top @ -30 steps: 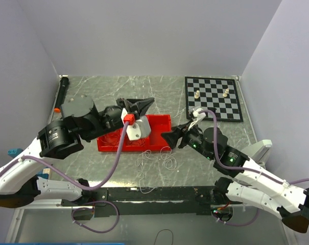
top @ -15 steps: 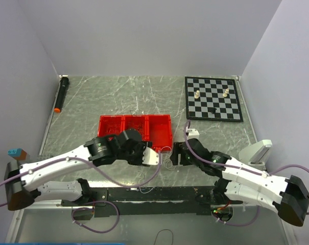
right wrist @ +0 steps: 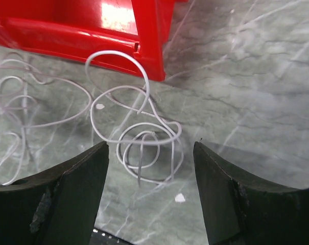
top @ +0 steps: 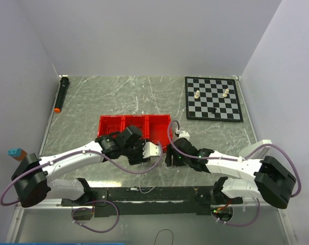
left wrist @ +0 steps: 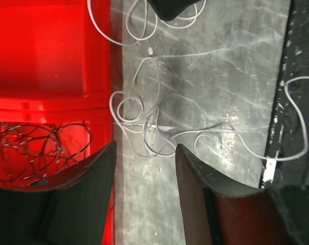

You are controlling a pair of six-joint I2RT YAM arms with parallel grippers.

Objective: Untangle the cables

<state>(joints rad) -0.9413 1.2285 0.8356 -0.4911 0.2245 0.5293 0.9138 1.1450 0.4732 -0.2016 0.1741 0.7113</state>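
A tangle of thin white cables [left wrist: 144,122] lies in loops on the grey table just in front of the red tray [left wrist: 37,51]. One strand runs out to the black rail [left wrist: 297,102]. More thin dark and red wires [left wrist: 37,148] lie in two tray compartments. My left gripper [left wrist: 145,146] is open and empty, low over the table beside the loops. My right gripper [right wrist: 150,144] is open and empty, with a white cable coil [right wrist: 144,143] between its fingers on the table. In the top view, the left gripper [top: 155,155] and right gripper [top: 168,157] face each other closely and hide the cables.
The red tray [top: 113,125] has three compartments and stands behind the grippers. A chessboard [top: 213,98] with a few pieces lies at the back right. A black marker [top: 61,94] lies at the back left. A black rail [top: 154,194] runs along the near edge.
Both arms have come down from above the tray to the table in front of it. The two grippers have closed in on the white cables from left and right.
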